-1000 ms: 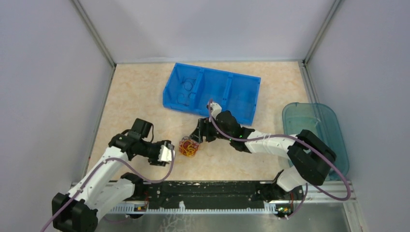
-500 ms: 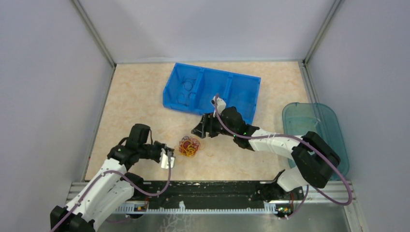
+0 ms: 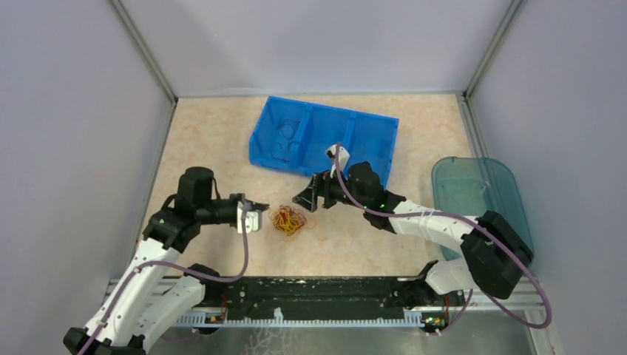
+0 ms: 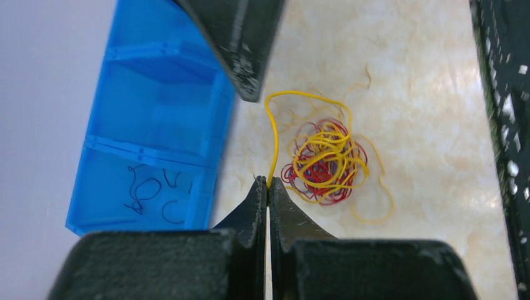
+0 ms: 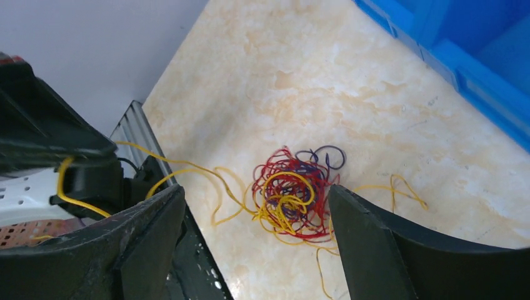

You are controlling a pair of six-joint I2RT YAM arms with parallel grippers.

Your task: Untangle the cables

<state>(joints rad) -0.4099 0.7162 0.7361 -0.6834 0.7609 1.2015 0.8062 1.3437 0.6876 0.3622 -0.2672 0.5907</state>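
Nearest the arm bases, toward the left of the table (image 3: 214, 148), the left gripper (image 4: 268, 184) points right with its jaws pressed fully together, pinching 1 yellow strand (image 4: 273, 134) at the very tips. That strand rises out of the tips, arcs over and runs into the cables (image 3: 288, 220), a small knot of red, orange-yellow and dark purple-blue wire lying on the table just right of the gripper, near the middle. A few loose yellow loops trail off the knot's edges.

Just beyond and to the right of the knot, the right gripper (image 3: 307, 198) hangs above it with its 2 fingers spread wide and nothing between them.

Farther back sits a blue bin (image 3: 281, 163) with 3 compartments; its left compartment holds a few dark strands (image 4: 147, 194). A teal tub (image 3: 510, 192) stands at the far right.
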